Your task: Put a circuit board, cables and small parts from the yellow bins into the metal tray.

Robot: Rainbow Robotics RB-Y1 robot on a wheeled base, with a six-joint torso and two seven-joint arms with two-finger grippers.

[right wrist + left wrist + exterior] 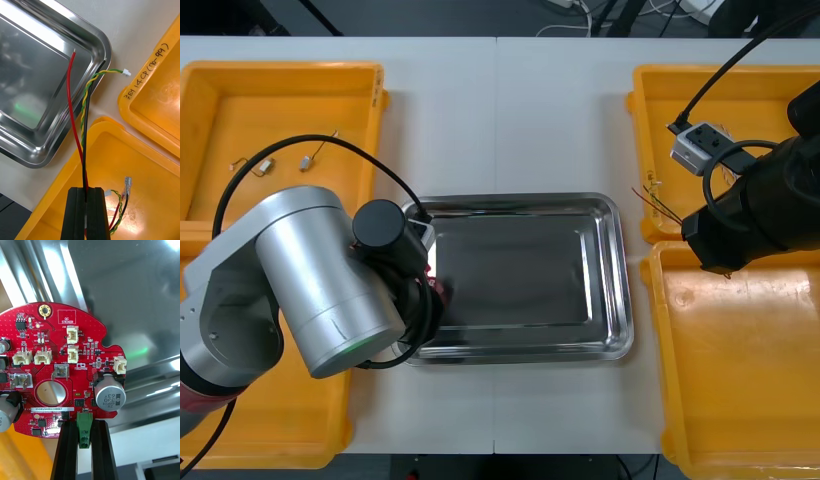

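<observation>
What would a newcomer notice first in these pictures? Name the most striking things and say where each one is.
The round red circuit board stands out most, held by its green connector in the left gripper's jaws over the left edge of the shiny metal tray. Next, a bundle of red, black and twisted yellow cables runs from the right gripper's shut jaws above a yellow plastic bin, reaching towards the tray's corner.

Electronics workshop or lab, light worktable [510, 120], yellow parts bins [240, 120], shiny metal tray [520, 270]
</observation>
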